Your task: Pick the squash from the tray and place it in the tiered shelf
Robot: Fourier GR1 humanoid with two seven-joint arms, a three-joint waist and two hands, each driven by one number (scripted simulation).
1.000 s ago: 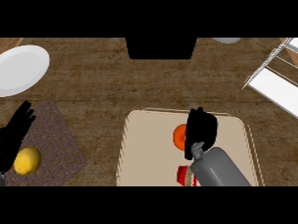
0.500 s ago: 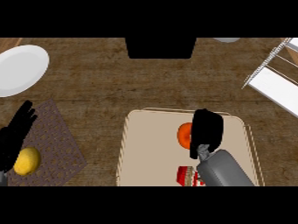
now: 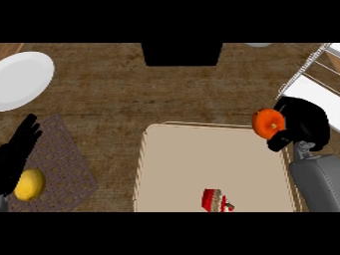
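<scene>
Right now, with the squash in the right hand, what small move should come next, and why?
Probably carry it on toward the view's right, over the tiered shelf. The right hand is curled round the orange squash, which shows at the tray's upper right corner, short of the shelf's white surface, so release looks premature.

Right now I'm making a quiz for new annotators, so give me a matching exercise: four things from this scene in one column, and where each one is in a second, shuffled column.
Things:
1. squash
2. plate
3. lemon
4. red item

Places:
a. on the mat, beside the left hand
b. on the tray, near its lower edge
c. held by the right hand, past the tray's upper right corner, near the shelf
d. on the counter, upper left

Pairs: 1-c, 2-d, 3-a, 4-b
</scene>
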